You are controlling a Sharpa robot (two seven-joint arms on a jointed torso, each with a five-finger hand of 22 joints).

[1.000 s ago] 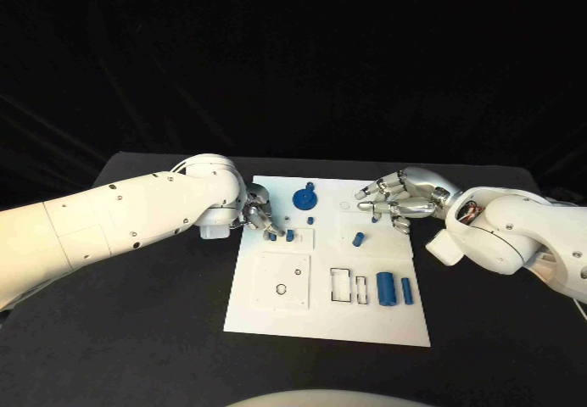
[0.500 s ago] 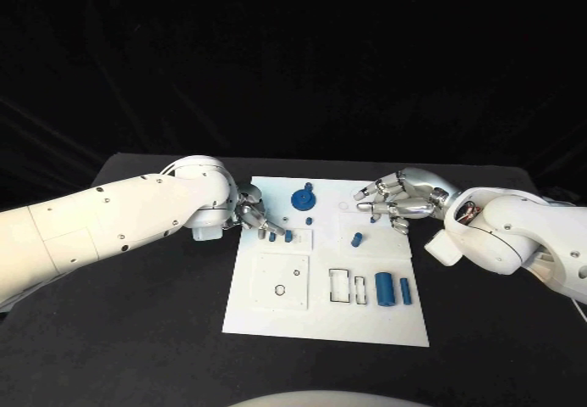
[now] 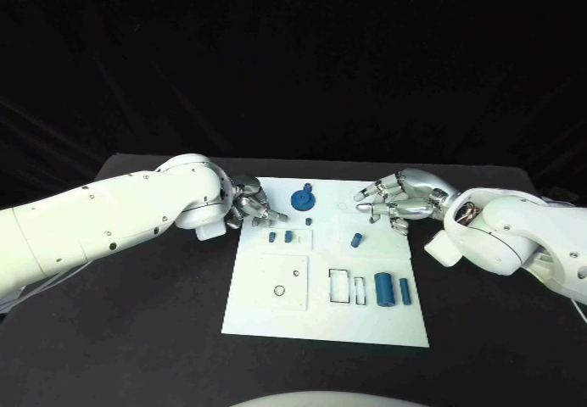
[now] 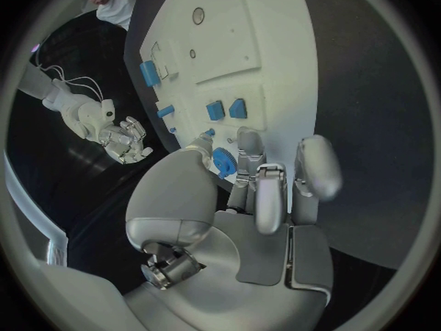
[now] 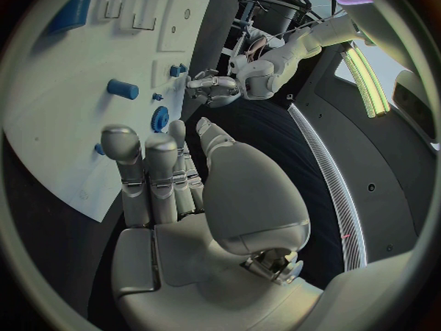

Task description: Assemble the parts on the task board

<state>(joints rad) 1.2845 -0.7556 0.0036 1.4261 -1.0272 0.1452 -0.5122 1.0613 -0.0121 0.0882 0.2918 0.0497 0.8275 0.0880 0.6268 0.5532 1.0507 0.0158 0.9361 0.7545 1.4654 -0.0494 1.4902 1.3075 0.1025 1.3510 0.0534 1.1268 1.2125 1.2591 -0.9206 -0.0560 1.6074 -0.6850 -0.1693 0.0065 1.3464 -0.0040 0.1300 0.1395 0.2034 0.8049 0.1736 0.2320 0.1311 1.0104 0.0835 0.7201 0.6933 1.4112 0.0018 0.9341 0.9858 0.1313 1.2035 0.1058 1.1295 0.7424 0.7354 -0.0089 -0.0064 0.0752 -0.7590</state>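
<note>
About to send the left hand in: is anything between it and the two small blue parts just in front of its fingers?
Nothing visible. The left hand hovers beside the two parts, with bare board between them.

Legible text, labels, brands, numbers, signs: none on any surface in the three current views except some partial lettering at the top of the right wrist view.

Blue parts [image 3: 388, 288] on white task board [image 3: 276, 309], black table [image 3: 147, 322].
</note>
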